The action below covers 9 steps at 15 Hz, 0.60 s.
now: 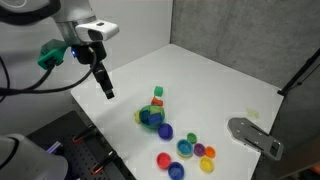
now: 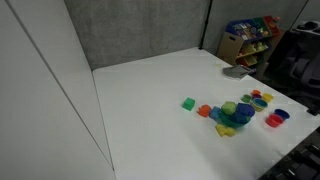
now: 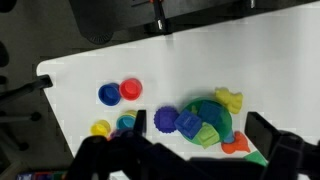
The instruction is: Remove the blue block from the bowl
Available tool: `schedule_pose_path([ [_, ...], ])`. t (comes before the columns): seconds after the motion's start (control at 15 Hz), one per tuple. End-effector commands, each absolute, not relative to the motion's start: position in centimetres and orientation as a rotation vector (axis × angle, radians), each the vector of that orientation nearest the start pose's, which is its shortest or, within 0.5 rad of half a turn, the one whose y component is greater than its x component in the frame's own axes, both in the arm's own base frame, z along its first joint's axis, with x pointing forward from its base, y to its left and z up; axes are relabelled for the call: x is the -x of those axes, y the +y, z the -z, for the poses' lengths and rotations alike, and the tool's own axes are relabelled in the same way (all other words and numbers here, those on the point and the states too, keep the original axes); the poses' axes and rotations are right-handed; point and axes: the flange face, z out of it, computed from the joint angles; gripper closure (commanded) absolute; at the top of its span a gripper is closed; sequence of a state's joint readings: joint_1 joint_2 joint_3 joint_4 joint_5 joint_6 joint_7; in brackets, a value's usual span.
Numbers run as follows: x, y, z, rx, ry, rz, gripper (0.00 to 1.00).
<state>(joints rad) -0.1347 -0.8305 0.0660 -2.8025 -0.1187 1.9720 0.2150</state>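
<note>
Exterior views look obliquely, wrist view steeply down, sharing the bowl (image 1: 150, 117) (image 2: 236, 117) (image 3: 205, 119).

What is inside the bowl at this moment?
In an exterior view, a blue patch shows inside the bowl, probably the blue block, but it is too small to be sure. The wrist view shows part of the bowl's floor and the blocks lying in it.

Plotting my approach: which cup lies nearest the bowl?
No cup is right beside the bowl, only a purple knobbly toy, on the side away from the hand; the cups lie scattered farther off.
</note>
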Motion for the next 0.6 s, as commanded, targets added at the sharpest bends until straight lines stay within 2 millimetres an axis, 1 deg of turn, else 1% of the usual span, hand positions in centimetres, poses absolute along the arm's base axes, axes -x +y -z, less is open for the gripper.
schedule_pose_path([
  [0.0,-29.5,-3.0,-42.7,3.272,0.425,0.012,0.0],
  [0.27,-32.0,-2.8,-42.3,3.26,0.43,0.004,0.0],
  [0.53,-35.6,-3.3,-41.0,3.24,0.417,0.047,0.0],
])
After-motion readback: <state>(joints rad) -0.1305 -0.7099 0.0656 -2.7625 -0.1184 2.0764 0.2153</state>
